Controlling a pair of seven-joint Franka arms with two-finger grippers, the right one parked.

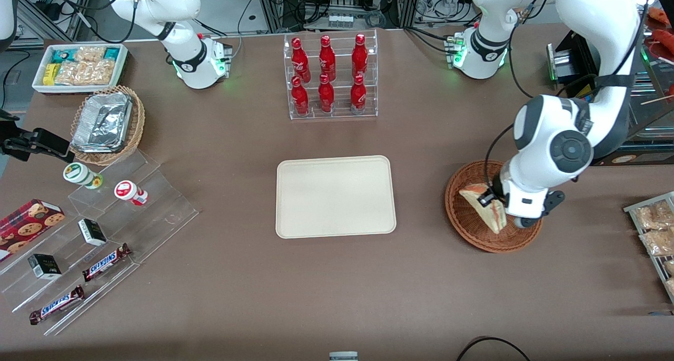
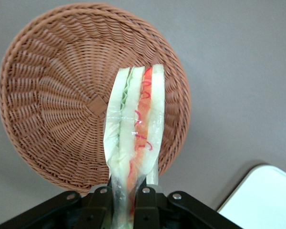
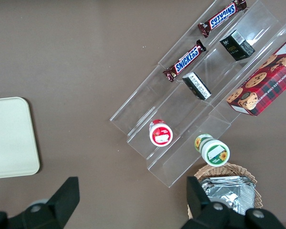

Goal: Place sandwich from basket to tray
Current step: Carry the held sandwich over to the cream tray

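Observation:
My left gripper (image 1: 494, 199) hangs above the reddish-brown wicker basket (image 1: 466, 216) and is shut on the sandwich (image 1: 485, 206), a pale bread wedge with red, orange and green filling. In the left wrist view the sandwich (image 2: 136, 129) sticks out from between the black fingers (image 2: 150, 202), lifted clear of the basket (image 2: 52, 105) below it. The basket holds nothing else. The cream-beige tray (image 1: 335, 196) lies bare at the table's middle; one corner of the tray (image 2: 264, 198) shows in the left wrist view.
A clear rack of red bottles (image 1: 329, 77) stands farther from the front camera than the tray. Toward the parked arm's end are a tan basket with foil containers (image 1: 105, 121), a white snack bin (image 1: 79, 66) and a clear stepped stand (image 1: 100, 234). Snack packets (image 1: 655, 229) lie at the working arm's end.

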